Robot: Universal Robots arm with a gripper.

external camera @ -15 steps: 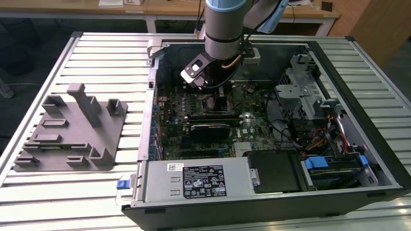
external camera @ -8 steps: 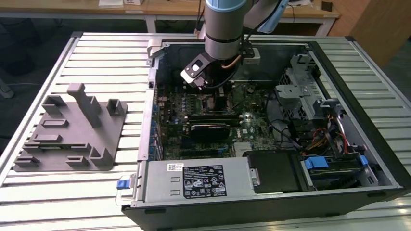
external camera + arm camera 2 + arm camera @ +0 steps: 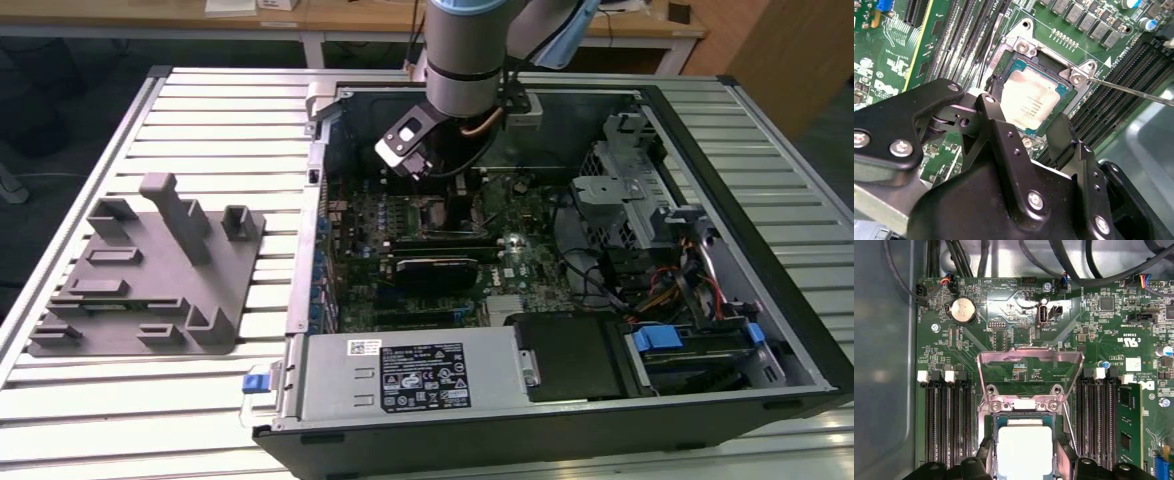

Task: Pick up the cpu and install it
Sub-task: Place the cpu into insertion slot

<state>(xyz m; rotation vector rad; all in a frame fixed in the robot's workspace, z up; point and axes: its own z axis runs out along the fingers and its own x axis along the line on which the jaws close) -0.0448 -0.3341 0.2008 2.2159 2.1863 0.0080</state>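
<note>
The cpu (image 3: 1024, 449), a square chip with a pale silver top, lies flat in the open socket (image 3: 1024, 416) on the green motherboard (image 3: 1004, 305). In the second wrist view the cpu (image 3: 1028, 102) sits level inside the socket frame. My gripper (image 3: 1024, 462) is right over it, with one black finger (image 3: 991, 107) and the other (image 3: 1061, 137) held apart on opposite sides of the chip. In the exterior view my gripper (image 3: 447, 190) reaches down into the open computer case (image 3: 561, 400).
The socket's metal load plate (image 3: 1029, 367) stands flipped up and its thin lever (image 3: 1134, 91) sticks out sideways. Black memory slots (image 3: 946, 425) flank the socket. A grey plastic fixture (image 3: 147, 270) with upright posts rests on the slatted table at the exterior view's left.
</note>
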